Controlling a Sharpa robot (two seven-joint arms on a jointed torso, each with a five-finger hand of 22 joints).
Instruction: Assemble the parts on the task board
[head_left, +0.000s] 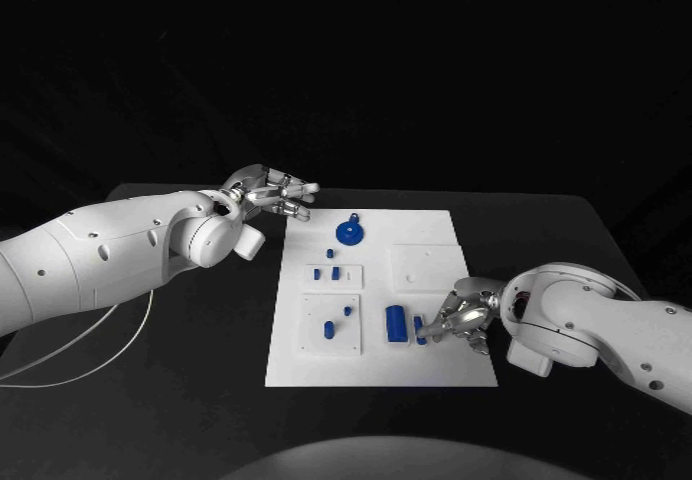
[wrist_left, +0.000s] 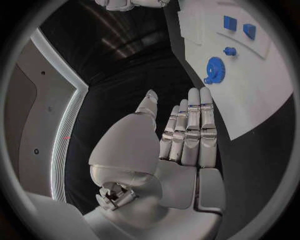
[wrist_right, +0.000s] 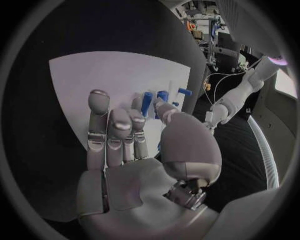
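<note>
The white task board (head_left: 433, 375) lies in the middle of the black table. On it are a blue gear (head_left: 351, 233), two small blue blocks (head_left: 326, 272), three short blue pegs (head_left: 336, 320), a blue cylinder (head_left: 395, 323) and a thin blue peg (head_left: 421, 330). My right hand (head_left: 464, 315) reaches down at the board's near right part. Its fingertips are at the thin peg, and I cannot tell if they grip it. The right wrist view shows its fingers (wrist_right: 115, 130) stretched toward blue parts (wrist_right: 147, 103). My left hand (head_left: 270, 192) hovers off the board's far left corner, its fingers (wrist_left: 190, 125) straight and holding nothing. The gear (wrist_left: 214, 67) lies to the right of them.
A white cable (head_left: 87, 350) trails over the table on the left, under my left arm. A bare white plate takes up the board's far right part. Black tabletop surrounds the board on all sides.
</note>
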